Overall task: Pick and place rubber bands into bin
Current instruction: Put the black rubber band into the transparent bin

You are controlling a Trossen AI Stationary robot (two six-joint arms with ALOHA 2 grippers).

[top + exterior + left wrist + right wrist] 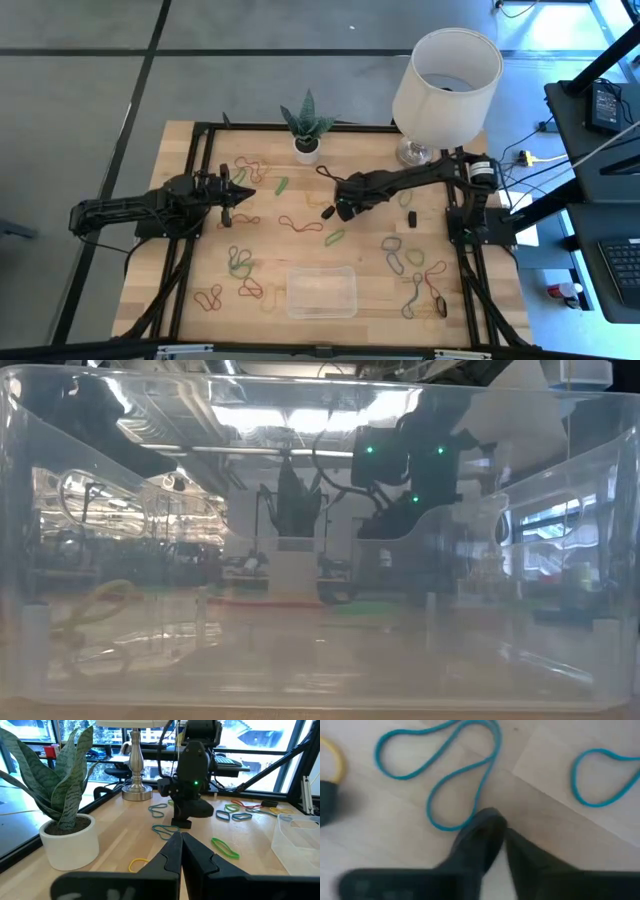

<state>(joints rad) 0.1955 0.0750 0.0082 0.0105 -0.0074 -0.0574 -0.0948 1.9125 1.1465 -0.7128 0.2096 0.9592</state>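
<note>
The right hand (502, 827), fingers nearly closed and grasping nothing, hovered just beside a thin blue looped rubber band (445, 775) on the wooden desk (560, 785).

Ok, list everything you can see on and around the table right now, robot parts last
rubber bands: many; red, green, orange, yellow, blue; scattered over the table, none visibly in the bin
bin: one, clear plastic, near front edge, centre
plant pot: one, white, spiky green plant, back edge
lamp: one, white shade, metal base, back right corner
table: one, light wood, black frame
left gripper: shut, empty, resting at left side
right gripper: low over the table centre, fingertips nearly together, beside a band
</note>
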